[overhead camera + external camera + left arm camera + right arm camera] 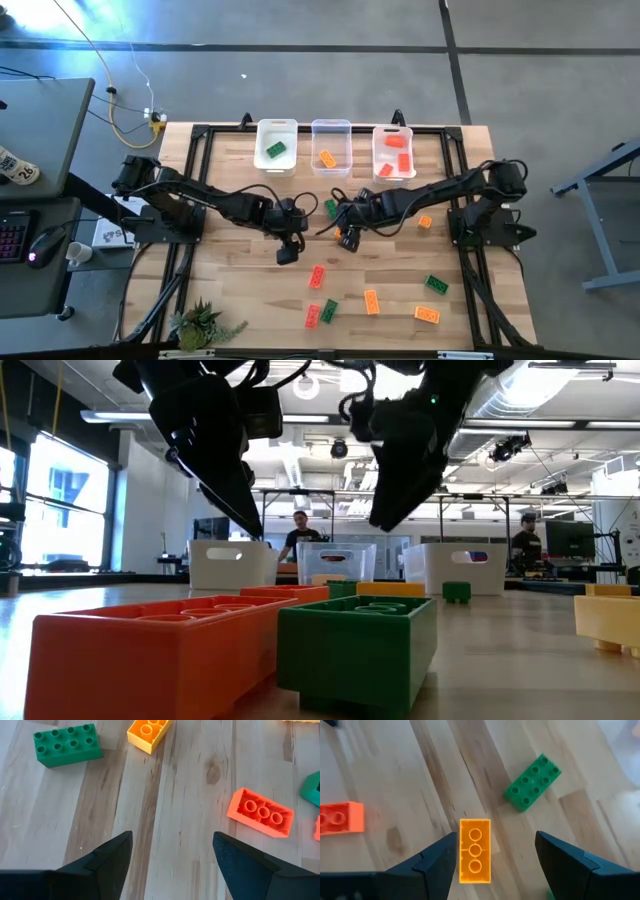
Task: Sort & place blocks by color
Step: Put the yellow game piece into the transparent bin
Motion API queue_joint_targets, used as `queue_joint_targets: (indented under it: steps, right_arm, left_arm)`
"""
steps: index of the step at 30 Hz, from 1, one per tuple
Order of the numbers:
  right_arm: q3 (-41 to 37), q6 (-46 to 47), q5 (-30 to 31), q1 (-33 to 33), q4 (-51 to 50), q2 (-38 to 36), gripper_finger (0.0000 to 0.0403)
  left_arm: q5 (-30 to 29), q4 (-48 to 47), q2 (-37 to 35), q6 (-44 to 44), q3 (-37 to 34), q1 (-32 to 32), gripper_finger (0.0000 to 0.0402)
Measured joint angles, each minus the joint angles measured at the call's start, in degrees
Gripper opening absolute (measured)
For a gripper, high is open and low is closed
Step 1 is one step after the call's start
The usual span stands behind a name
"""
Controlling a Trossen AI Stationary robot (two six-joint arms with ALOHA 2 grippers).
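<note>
Both grippers hover over the middle of the table. My right gripper (495, 855) is open above an orange block (475, 851) that lies hollow side up on the wood, nearer one finger. A green block (532, 782) and a red block (340, 817) lie beyond it. My left gripper (172, 850) is open over bare wood, short of a red block (260, 812), a green block (67, 745) and an orange block (149, 730). In the low view both grippers (245, 510) (385, 515) hang clear of the tabletop.
Three bins stand at the far edge: white (276, 130) with a green block, clear (331, 128) with an orange one, and one (393, 133) with red ones. Several loose blocks lie toward the near edge (371, 301). A small plant (200, 322) sits at the near left corner.
</note>
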Motion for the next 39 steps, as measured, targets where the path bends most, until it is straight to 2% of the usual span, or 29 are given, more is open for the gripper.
queue_joint_targets:
  steps: [9,21,25,31,39]
  right_arm:
    - [0.0,1.18,-4.36,-0.01,0.42,6.1,0.0255]
    - [-0.02,2.61,-4.76,0.0,0.23,11.47,0.0251]
    - [-0.07,3.23,-4.97,-0.02,0.44,11.51,0.0216]
    - [-0.07,3.78,-9.07,-0.28,0.73,11.31,0.0105]
    - [0.03,3.77,-11.38,-1.12,0.63,8.36,0.0105]
  left_arm:
    - [-1.69,0.01,0.0,-0.01,0.0,0.0,0.0264]
    - [-4.27,-0.17,0.0,0.0,0.0,0.0,0.0264]
    - [-4.26,-0.17,0.0,0.0,0.0,0.0,0.0264]
    - [-4.97,0.04,0.0,-0.11,0.0,-0.02,0.0264]
    - [-5.99,0.15,0.0,-0.13,0.0,-0.02,0.0264]
